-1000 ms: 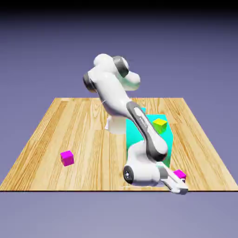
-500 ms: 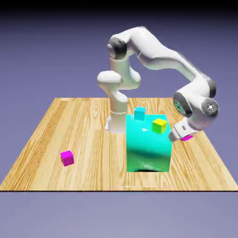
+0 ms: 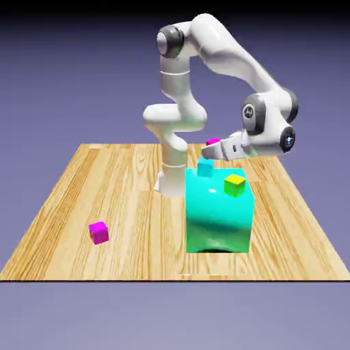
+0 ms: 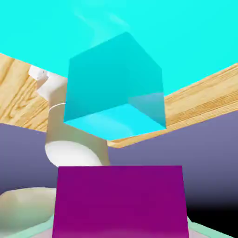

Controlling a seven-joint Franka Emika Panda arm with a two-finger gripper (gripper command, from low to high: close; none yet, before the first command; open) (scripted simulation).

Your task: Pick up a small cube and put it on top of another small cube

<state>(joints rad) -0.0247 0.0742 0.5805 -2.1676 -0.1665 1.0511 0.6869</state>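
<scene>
Blue-violet backdrop surrounds a wooden worktop [image 3: 102,178], and on it we see a big glossy cyan block [image 3: 217,217] standing in front of the robot's base. On the block's top face sit two tiny cubes: a cyan-turquoise cube [image 3: 205,167] near the far edge and a yellow-green cube [image 3: 234,184] nearer the exterior view's right. We find the white arm [image 3: 225,58] arching up and over, with its claw [image 3: 213,147] held nearly level above the block. The claw is clamped narrowly on a magenta cube [image 3: 212,142], which hangs in the air just above the cyan-turquoise cube and apart from it. From the hand view we see that held magenta cube [image 4: 120,202] filling the lower edge and hiding the fingertips, with the cyan-turquoise cube [image 4: 114,88] large beyond it on the block's bright top. A second magenta cube [image 3: 99,232] lies on the worktop, well apart, toward the exterior view's left.
</scene>
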